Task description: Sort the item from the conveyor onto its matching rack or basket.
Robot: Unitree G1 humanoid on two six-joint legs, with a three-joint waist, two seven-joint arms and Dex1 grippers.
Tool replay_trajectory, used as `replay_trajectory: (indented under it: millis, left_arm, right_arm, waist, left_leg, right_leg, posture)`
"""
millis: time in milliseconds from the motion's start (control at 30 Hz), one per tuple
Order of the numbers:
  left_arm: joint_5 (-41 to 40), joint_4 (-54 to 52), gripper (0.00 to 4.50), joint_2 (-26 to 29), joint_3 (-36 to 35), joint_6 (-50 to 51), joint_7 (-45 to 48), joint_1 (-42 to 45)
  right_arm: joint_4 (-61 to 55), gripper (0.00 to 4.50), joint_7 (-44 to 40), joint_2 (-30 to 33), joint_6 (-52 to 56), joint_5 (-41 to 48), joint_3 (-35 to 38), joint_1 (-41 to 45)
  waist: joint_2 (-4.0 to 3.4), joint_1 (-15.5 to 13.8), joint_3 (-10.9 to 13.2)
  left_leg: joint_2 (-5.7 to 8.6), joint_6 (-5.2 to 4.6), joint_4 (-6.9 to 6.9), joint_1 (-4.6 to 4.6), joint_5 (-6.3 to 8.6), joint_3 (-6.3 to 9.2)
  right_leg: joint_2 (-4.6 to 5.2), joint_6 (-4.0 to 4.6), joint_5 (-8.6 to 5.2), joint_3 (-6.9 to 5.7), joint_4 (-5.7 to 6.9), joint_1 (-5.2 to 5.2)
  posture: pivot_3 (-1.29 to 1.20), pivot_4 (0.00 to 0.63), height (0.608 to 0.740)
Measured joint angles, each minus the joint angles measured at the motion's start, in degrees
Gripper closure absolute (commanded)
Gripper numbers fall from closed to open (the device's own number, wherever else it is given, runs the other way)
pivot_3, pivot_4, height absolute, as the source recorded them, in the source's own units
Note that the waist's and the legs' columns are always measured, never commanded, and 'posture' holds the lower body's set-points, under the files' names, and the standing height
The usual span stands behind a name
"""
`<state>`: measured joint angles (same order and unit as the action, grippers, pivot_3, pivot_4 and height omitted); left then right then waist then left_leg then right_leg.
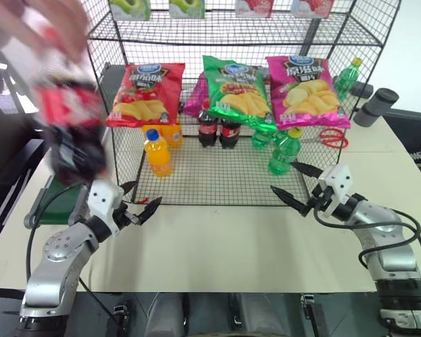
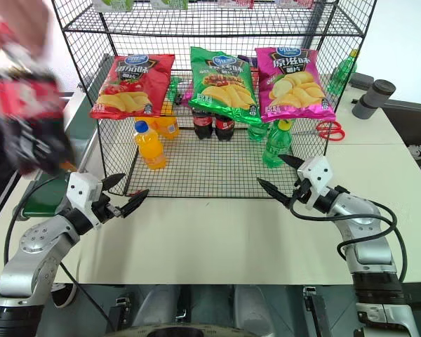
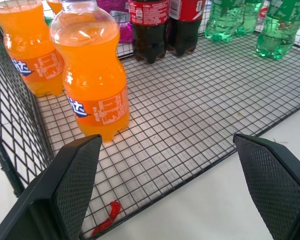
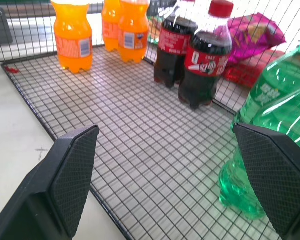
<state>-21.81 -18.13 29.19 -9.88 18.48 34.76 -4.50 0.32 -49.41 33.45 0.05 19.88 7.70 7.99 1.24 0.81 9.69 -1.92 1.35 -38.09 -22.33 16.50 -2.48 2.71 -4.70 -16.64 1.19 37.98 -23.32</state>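
Both end effectors, left [image 1: 142, 208] and right [image 1: 293, 184], hang spread and empty just before the rack [image 1: 217, 184]; a blurred cola bottle [image 1: 69, 119] is above the conveyor [image 1: 56, 203].

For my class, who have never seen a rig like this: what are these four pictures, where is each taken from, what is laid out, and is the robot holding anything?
A two-armed robot faces a table. Two pictures come from its head, looking down; two come from cameras on its wrists, looking along the fingers. The left gripper and right gripper are both open and empty. Ahead stands a black wire rack whose mesh base holds orange soda bottles, two cola bottles and green bottles; crisp bags hang above. At the left, a person's blurred hand holds a cola bottle above the green conveyor.
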Motion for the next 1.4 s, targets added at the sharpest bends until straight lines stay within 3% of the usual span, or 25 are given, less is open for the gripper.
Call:
replay_trajectory:
  millis: [633, 800, 1400]
  left_arm:
    - [0.0, 1.2, 0.0, -0.7, 0.2, 0.2, -0.2, 1.7]
    - [0.0, 1.2, 0.0, -0.9, 0.2, 0.3, -0.3, 2.1]
    - [-1.6, 0.8, 0.0, -2.2, -0.6, 1.5, -1.5, 1.8]
  right_arm:
    - [-0.3, 0.03, -0.5, -3.3, 0.1, 1.8, -0.4, 0.0]
    - [-1.4, 0.03, -0.7, -2.9, 5.5, 4.1, -0.5, 0.1]
    - [-1.4, 0.03, 0.8, -3.1, 5.7, 1.6, -1.8, 1.5]
  waist:
    - [0.0, 0.0, 0.0]
    - [0.0, 0.0, 0.0]
    - [0.0, 0.0, 0.0]
  left_leg:
    - [0.0, 0.0, 0.0, 0.0, 0.0, 0.0]
    - [0.0, 0.0, -0.01, 0.0, 0.0, 0.01]
    - [0.0, 0.0, -0.01, 0.0, 0.0, 0.01]
  right_leg:
    - [0.01, 0.0, 0.0, 0.0, 0.0, 0.0]
    - [0.02, 0.0, 0.0, 0.0, 0.01, 0.0]
    - [0.02, 0.0, 0.0, 0.0, 0.01, 0.0]
  posture:
    - [0.0, 0.15, 0.734]
    - [0.0, 0.15, 0.734]
    - [0.0, 0.15, 0.734]
